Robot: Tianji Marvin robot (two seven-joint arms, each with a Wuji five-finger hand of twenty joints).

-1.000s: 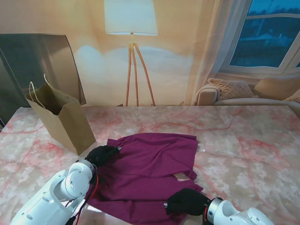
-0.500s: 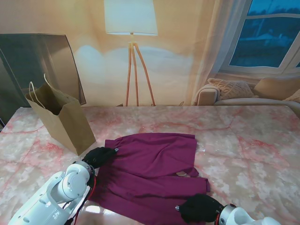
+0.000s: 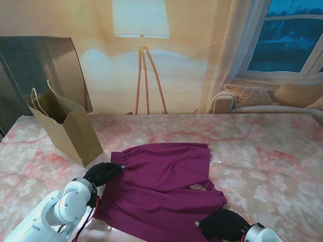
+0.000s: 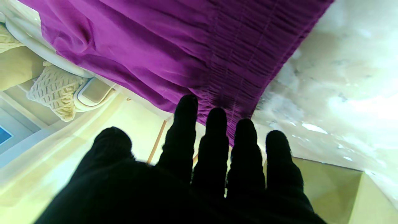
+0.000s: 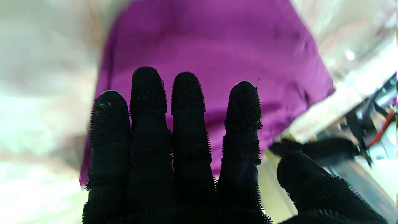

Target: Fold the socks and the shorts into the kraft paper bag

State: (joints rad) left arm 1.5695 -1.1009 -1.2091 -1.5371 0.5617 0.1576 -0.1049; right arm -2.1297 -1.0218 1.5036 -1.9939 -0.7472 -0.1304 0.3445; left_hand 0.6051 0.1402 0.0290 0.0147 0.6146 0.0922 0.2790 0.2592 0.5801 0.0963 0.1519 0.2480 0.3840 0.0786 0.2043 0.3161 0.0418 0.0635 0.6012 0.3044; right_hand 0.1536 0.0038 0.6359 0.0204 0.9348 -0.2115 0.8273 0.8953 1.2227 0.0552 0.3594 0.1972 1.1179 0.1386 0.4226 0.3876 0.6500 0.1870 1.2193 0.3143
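While the purple shorts [image 3: 164,189] lay spread on the marble counter [image 3: 267,161], the left hand [image 3: 102,173] and the right hand [image 3: 223,225] hovered over their edges, fingers extended, grasping nothing.

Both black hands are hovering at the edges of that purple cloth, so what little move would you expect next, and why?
Probably the left hand closes its fingers on the gathered waistband of the shorts. The shorts lie spread flat and unfolded, both hands look open and hold nothing, and the kraft paper bag stands open nearby. The right hand sits at the near edge.
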